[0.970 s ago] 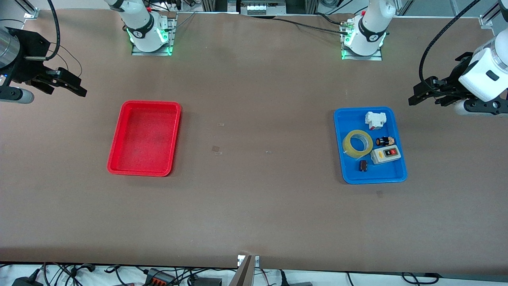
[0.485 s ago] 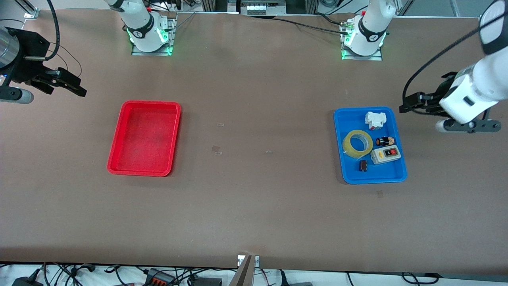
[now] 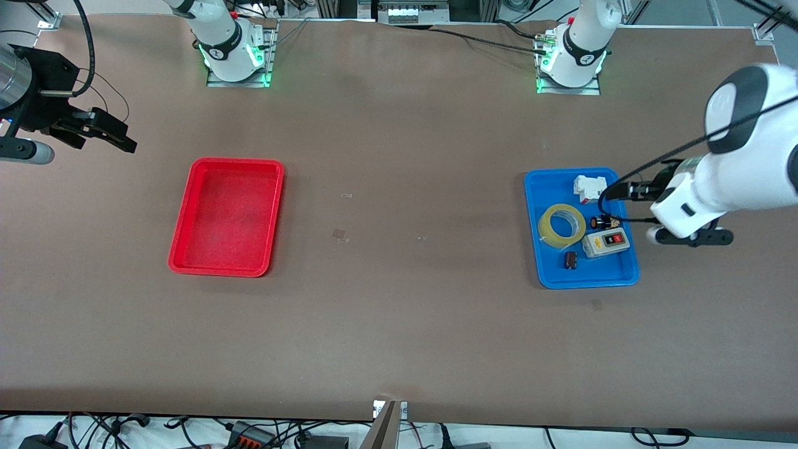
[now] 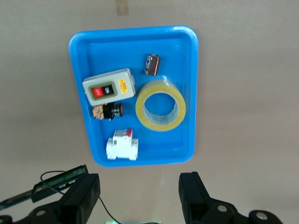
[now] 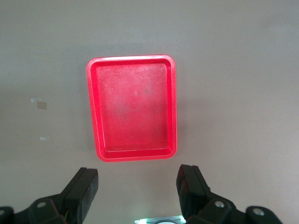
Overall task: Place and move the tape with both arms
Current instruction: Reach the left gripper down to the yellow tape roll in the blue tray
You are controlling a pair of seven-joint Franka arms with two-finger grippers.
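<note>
Tape: lies flat in the blue tray, toward the left arm's end of the table, beside the switch box.

Left pincer: wide open, empty, over the tray's edge; the tape sits at 12 o'clock from it in its wrist view.

Right pincer: open, empty, waiting by the red tray, well apart from the tape.

Nearer arm: left.

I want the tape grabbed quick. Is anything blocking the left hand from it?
Nothing visible covers the tape; it lies flat in the blue tray, top free. The open left hand is over the tray's edge. A black knob and grey switch box sit close beside the tape.
</note>
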